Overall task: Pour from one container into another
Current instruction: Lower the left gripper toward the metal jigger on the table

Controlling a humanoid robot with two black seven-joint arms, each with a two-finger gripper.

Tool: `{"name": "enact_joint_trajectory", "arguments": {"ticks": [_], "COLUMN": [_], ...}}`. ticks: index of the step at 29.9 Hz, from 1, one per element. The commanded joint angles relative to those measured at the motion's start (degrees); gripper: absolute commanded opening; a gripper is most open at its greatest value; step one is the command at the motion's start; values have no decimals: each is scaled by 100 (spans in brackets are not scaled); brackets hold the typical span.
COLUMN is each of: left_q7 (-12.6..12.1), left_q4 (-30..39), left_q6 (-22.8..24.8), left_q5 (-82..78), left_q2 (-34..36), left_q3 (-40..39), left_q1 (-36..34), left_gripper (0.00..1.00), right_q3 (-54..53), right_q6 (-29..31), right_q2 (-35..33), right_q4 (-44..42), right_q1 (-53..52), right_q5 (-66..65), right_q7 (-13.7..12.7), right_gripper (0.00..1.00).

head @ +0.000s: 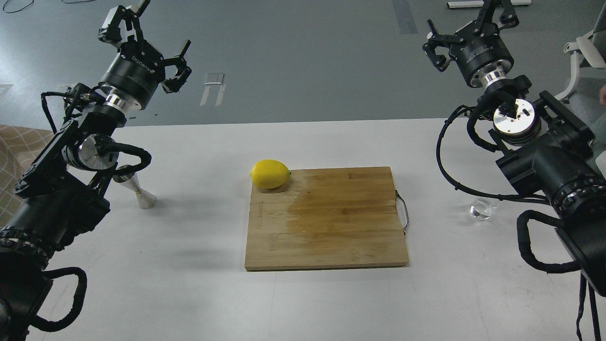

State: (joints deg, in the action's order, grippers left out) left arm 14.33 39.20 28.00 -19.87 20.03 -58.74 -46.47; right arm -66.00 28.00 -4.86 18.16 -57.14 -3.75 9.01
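Note:
The small clear glass cup (483, 209) stands on the white table (189, 293) at the right, just under my right forearm, with a black cable crossing its top. At the left the silver hourglass jigger (136, 187) is upright, its upper cone partly hidden behind my left arm. My left gripper (147, 41) is raised high above the table's far edge, open and holding nothing, well up and back from the jigger. At the top right my right gripper (467, 27) is also held high, open and empty, far above the cup.
A wooden cutting board (331, 222) with a metal handle on its right side lies mid-table. A yellow lemon (270, 174) rests at its far left corner. A white chair (580, 52) is at the far right edge, and grey floor lies beyond the table.

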Motion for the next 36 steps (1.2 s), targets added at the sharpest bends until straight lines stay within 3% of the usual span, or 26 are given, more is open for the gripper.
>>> {"name": "enact_joint_trajectory", "arguments": {"ticks": [1, 18, 22, 28, 33, 36], "left_q7": [-1, 69, 17, -36, 122, 377], "left_q4": [-9, -79, -79, -35, -26, 44], "left_q6": [-23, 0, -585, -647, -638, -559], "left_q5": [-8, 211, 449, 441, 441, 432], "left_q2": [-17, 10, 1, 211, 229, 203], "left_q3": [3, -41, 29, 38, 38, 47], "left_q1": [15, -10, -116, -143, -134, -64], "left_gripper": [99, 99, 99, 99, 99, 99], "right_q3": [-1, -1, 70, 96, 105, 87], "right_q6": [0, 0, 0, 0, 0, 0], "right_q2": [20, -103, -103, -129, -129, -94], "right_q4": [3, 29, 275, 390, 355, 363], "right_q1": [1, -61, -69, -34, 27, 159], "right_q5": [-3, 5, 5, -3, -3, -3], "right_q7": [4, -4, -136, -136, -40, 4], "right_gripper": [100, 100, 100, 100, 100, 100]}}
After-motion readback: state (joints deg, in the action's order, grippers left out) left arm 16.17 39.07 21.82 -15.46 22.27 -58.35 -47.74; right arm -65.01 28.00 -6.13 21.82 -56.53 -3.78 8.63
